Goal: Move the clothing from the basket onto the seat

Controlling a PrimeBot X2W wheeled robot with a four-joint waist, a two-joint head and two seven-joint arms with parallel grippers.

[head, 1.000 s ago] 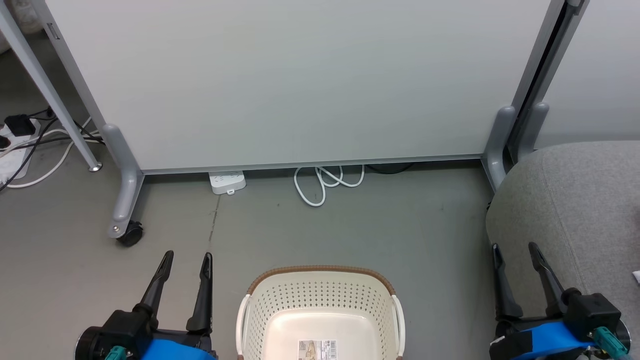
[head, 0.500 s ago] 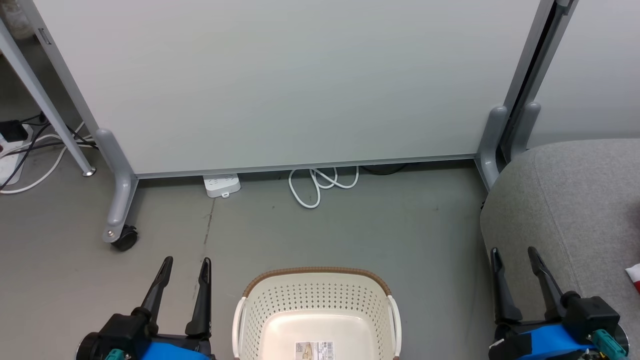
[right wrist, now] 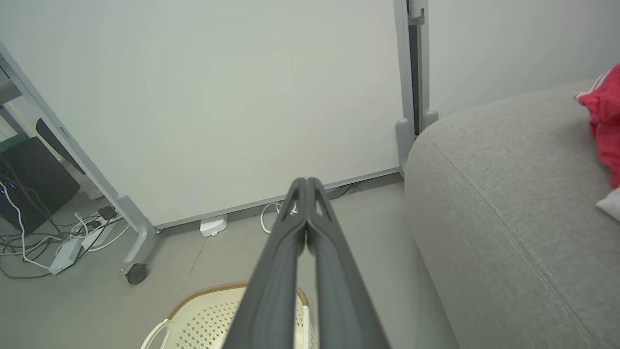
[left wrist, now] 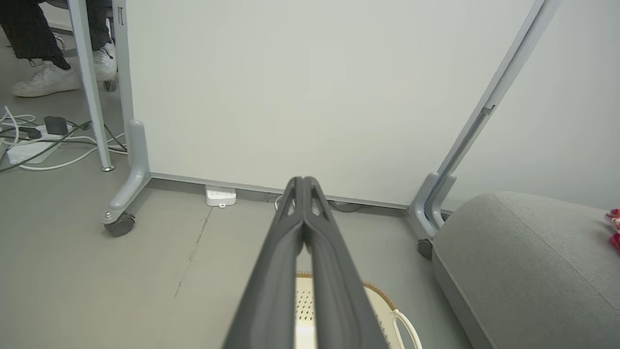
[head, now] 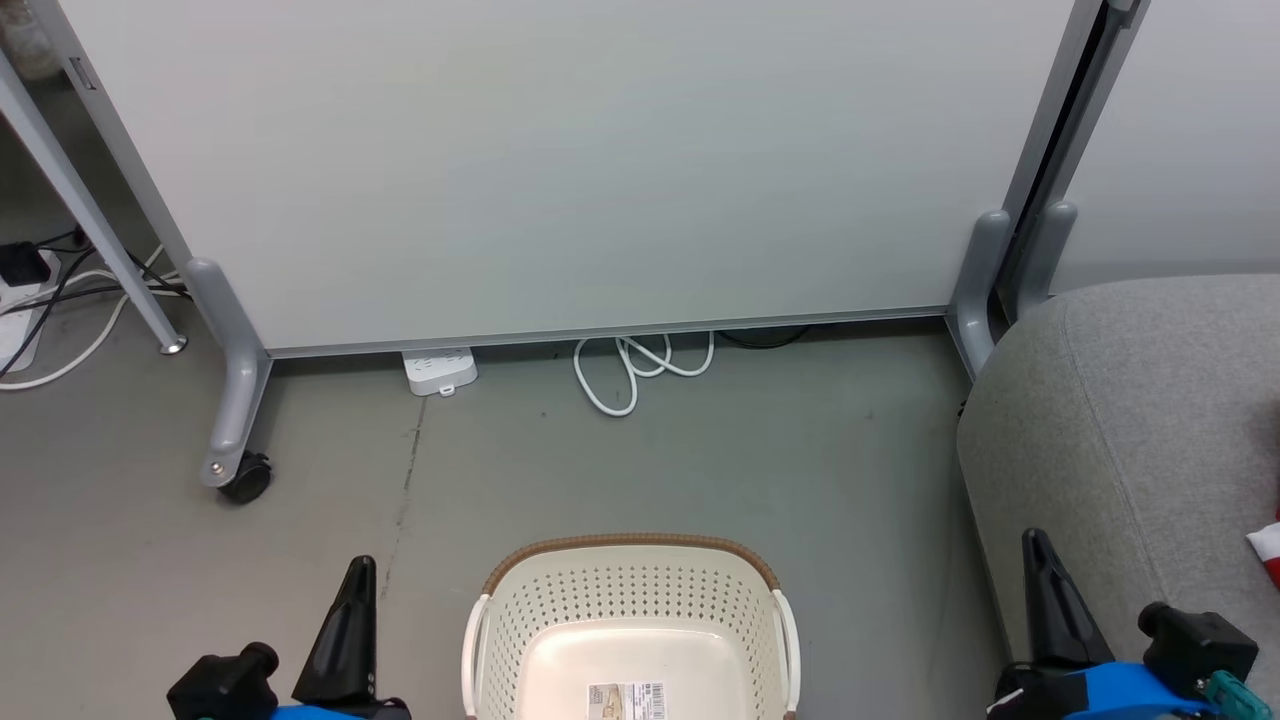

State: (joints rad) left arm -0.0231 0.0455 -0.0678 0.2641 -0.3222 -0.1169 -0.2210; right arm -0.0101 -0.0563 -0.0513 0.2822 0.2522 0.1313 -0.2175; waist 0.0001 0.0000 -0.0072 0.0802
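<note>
Grey concrete floor (head: pixel 700 460) is backed by a white partition panel (head: pixel 560 170) on castors (head: pixel 245 478). Between the two grippers the basket (head: pixel 630 543) is seen with a bare bottom, only a barcode sticker (head: pixel 627 700) on it. The left gripper (left wrist: pixel 302 182) is pressed closed on nothing, and the right gripper (right wrist: pixel 306 182) likewise, its fingers meeting at the tips. The clothing (right wrist: pixel 605 111) is found on the seat (right wrist: pixel 503 203), off to the right of the right gripper and well apart from it. Red fabric of this kind is judged light, soft and limp; it would be best pinched at a raised fold, since a flat layer may slip or be missed
</note>
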